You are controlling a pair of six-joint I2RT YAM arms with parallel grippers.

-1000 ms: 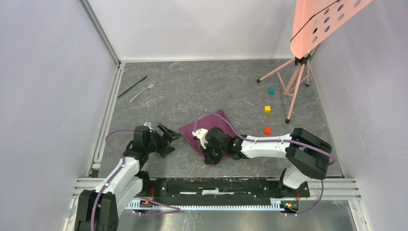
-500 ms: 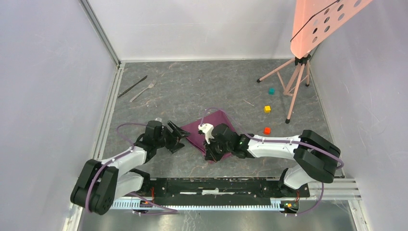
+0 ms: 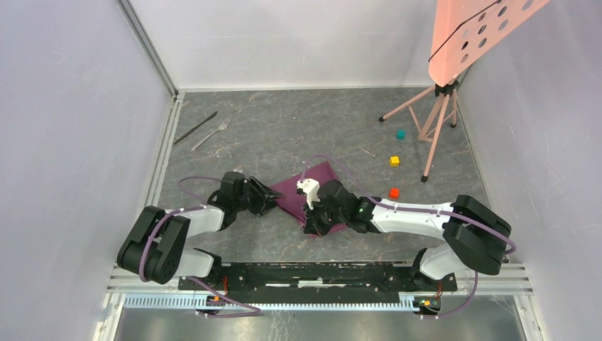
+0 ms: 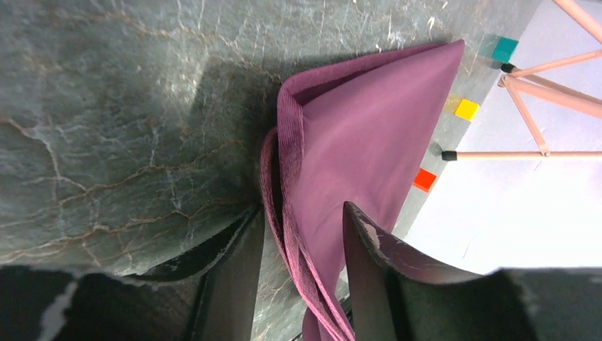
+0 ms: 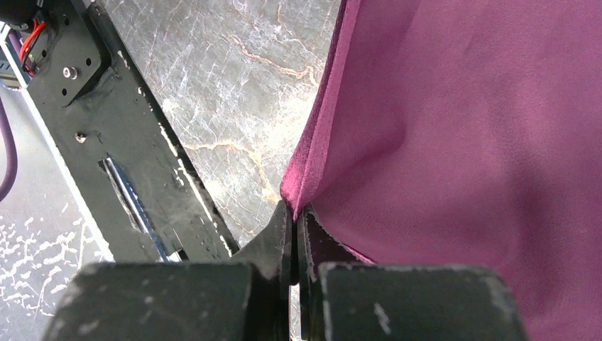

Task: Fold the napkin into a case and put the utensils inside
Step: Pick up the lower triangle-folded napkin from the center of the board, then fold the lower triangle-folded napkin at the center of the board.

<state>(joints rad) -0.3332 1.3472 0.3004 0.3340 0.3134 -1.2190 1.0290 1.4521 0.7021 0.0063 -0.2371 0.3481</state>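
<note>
At the table's (image 3: 284,121) far left the knife (image 3: 196,128) and fork (image 3: 211,133) are lying side by side, well apart from the cloth. The left end effector (image 4: 304,213) is straddling the layered edge of the folded napkin (image 4: 369,128), its jaws standing partly apart around the fabric. The napkin is lying mid-table between both arms. The right end effector (image 5: 294,213) is pinching the napkin's near edge, jaws closed tight on it.
</note>
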